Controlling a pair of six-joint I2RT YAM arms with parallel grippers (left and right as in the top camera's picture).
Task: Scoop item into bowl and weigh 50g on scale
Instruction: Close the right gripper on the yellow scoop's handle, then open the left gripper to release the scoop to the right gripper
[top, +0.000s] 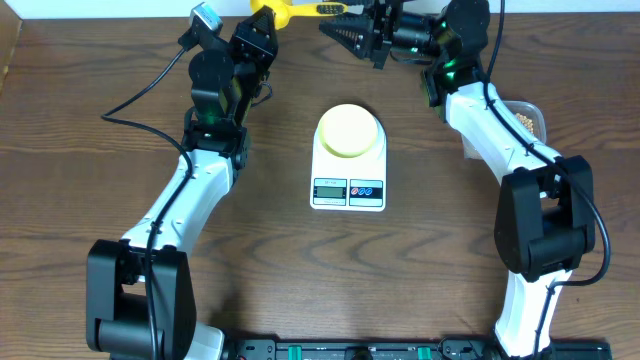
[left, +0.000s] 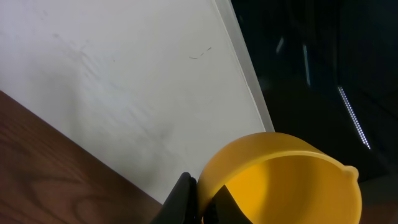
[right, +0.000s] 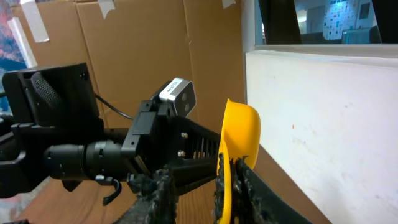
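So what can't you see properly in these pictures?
- Overhead: the numbers on the scale are too small to read.
- Overhead: the beans are mostly hidden behind the right arm.
- Overhead: the yellow scoop is cut off by the top edge.

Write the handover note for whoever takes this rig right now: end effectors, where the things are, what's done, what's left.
Left end effector: shut on the yellow scoop, raised at the far side of the table.
Right end effector: open, with its fingers either side of the same scoop and a gap on one side; not clamped.
Bowl: on the scale, mid-table, looks empty. The display is unreadable.
Beans: in the clear tub at the right, partly under the right arm.
Done: bowl is on the scale, scoop is in hand.
Left: scoop beans into the bowl until it reads 50 g.
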